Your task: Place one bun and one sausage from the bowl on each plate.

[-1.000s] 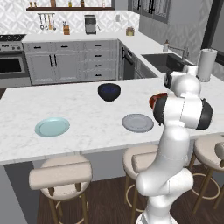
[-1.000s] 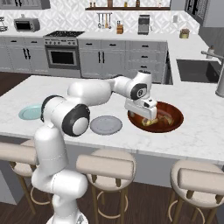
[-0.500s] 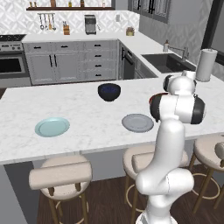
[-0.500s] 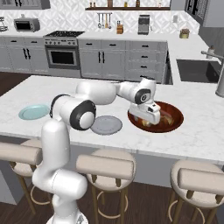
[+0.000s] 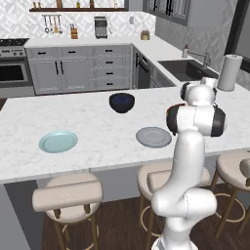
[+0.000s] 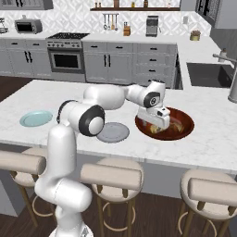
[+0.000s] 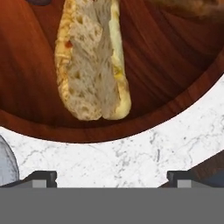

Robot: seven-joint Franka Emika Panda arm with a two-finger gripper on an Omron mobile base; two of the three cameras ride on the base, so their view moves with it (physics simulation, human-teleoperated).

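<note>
Two buns (image 7: 92, 61) in reddish-brown bowl (image 6: 184, 132), both plates bare, end effector (image 7: 112, 177) spread wide

White, rounded arm links with glossy dark joint caps; pale boxy gripper (image 6: 159, 121) with a small dark panel; two small dark finger tips (image 7: 43, 176).
</note>
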